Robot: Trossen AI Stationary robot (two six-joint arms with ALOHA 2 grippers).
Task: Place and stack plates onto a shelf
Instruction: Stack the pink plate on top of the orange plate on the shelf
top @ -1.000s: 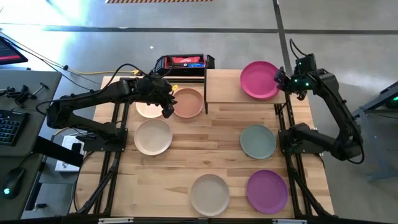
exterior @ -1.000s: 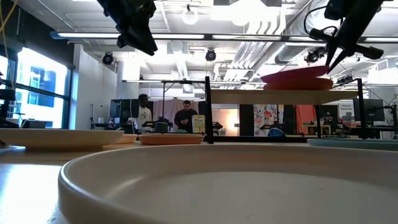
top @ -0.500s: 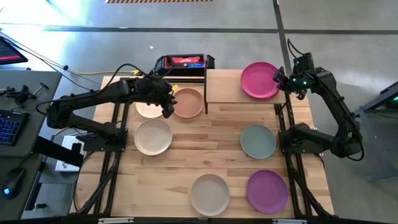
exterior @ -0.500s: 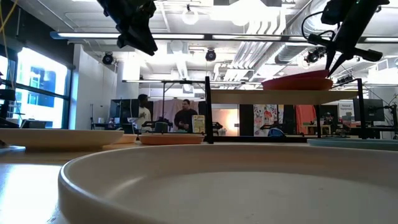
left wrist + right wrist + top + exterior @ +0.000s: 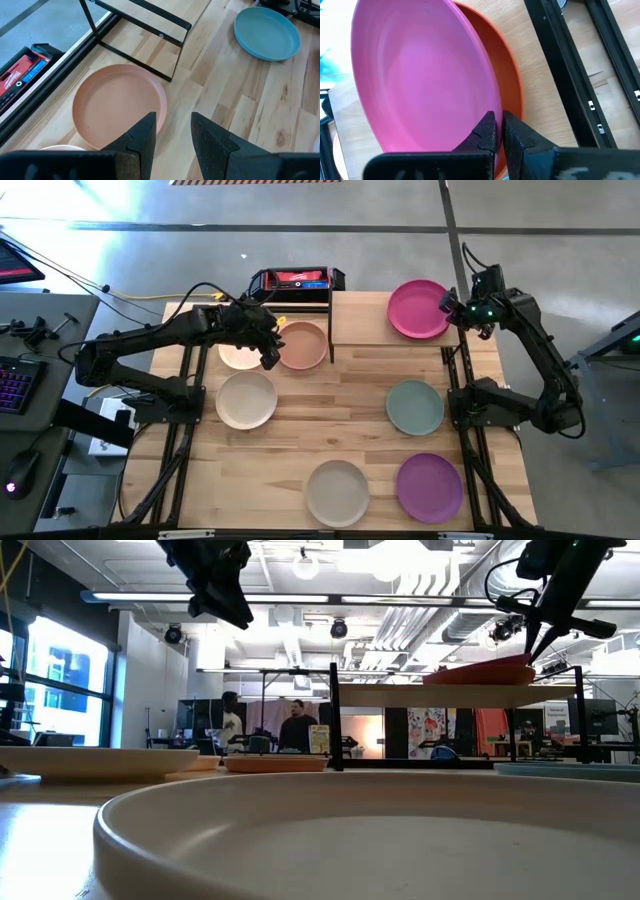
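Magenta plate (image 5: 417,308) is pinched by the right gripper (image 5: 498,131); left gripper (image 5: 172,131) hangs parted, empty.

The right gripper (image 5: 449,307) is up at the far right of the table, fingers pinched nearly together. The left gripper (image 5: 268,345) hangs just left of the middle, fingers apart.

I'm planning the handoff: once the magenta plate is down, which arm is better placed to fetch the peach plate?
Left. Its open end effector hovers right beside the peach plate. The right end effector is shut on the magenta plate on the shelf.
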